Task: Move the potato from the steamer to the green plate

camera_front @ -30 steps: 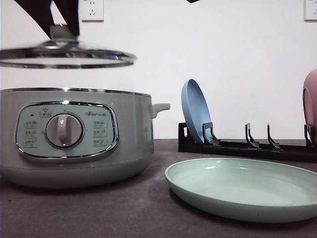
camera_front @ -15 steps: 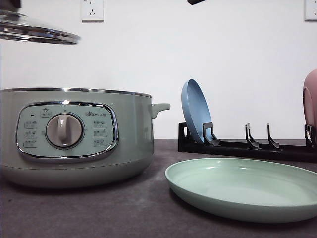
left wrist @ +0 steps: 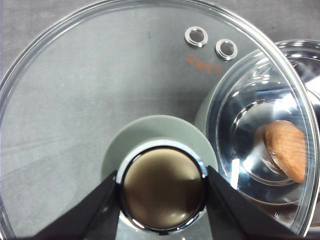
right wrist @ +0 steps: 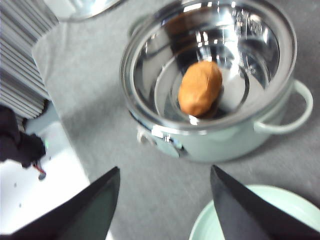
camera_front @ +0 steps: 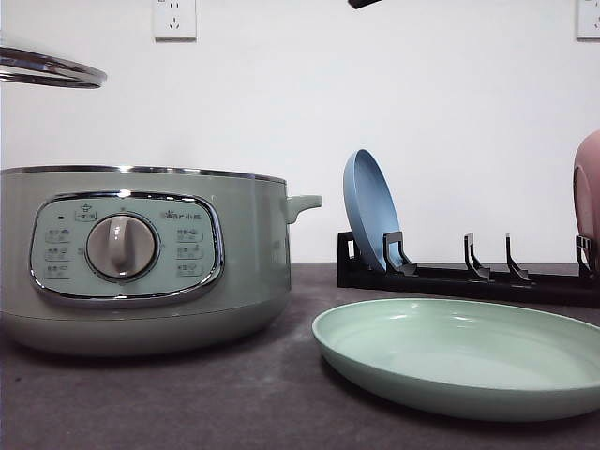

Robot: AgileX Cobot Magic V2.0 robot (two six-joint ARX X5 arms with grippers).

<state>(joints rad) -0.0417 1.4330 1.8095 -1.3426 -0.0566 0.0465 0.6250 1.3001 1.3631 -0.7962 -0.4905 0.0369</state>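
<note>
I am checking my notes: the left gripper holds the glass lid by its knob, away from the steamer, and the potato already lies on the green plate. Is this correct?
Not quite. The potato lies inside the steamer, as the right wrist view shows; the green plate carries nothing in the front view. The left gripper does hold the glass lid by its knob.

Grey table [camera_front: 234, 403]; steamer [camera_front: 141, 258], green plate [camera_front: 459, 356], rack [camera_front: 469, 279].

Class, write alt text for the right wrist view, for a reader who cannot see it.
An orange-brown potato lies in the shiny bowl of an open pale green steamer on a grey table. The open right hand hangs above, with the rim of a green plate near it.
</note>
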